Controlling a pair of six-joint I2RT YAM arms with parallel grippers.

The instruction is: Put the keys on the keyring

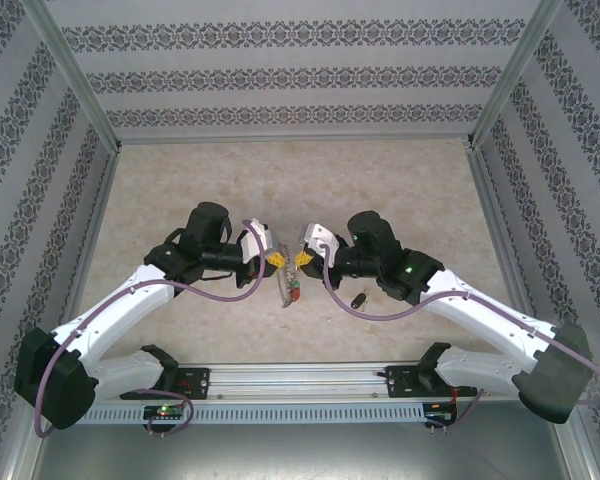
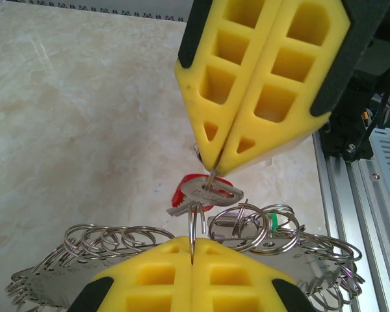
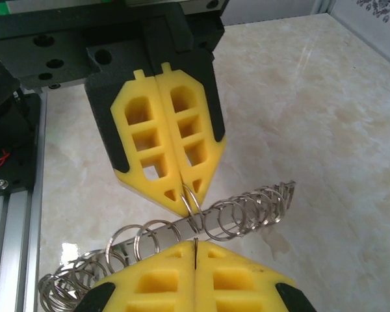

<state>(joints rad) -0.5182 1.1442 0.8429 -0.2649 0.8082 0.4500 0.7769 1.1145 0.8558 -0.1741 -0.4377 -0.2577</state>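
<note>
My left gripper (image 1: 273,258) and right gripper (image 1: 302,260) meet tip to tip over the middle of the table. In the left wrist view my left gripper (image 2: 192,244) is shut on the keyring (image 2: 196,224), a thin silvery split ring standing on edge. Facing it, my right gripper (image 2: 214,166) is shut on the red-headed key (image 2: 205,193), whose silver blade touches the ring's top. From the right wrist, my right gripper (image 3: 195,246) pinches the key's thin metal edge (image 3: 195,252), and the left gripper (image 3: 184,195) holds the keyring (image 3: 194,203). The black-headed key (image 1: 358,298) lies loose on the table.
A metal strip (image 3: 247,218) carrying several spare split rings hangs right under both grippers, with its other view (image 2: 117,244) showing a green tag (image 2: 271,224) at one end. The aluminium rail (image 1: 300,378) runs along the near edge. Patterned walls enclose the marbled tabletop (image 1: 300,180).
</note>
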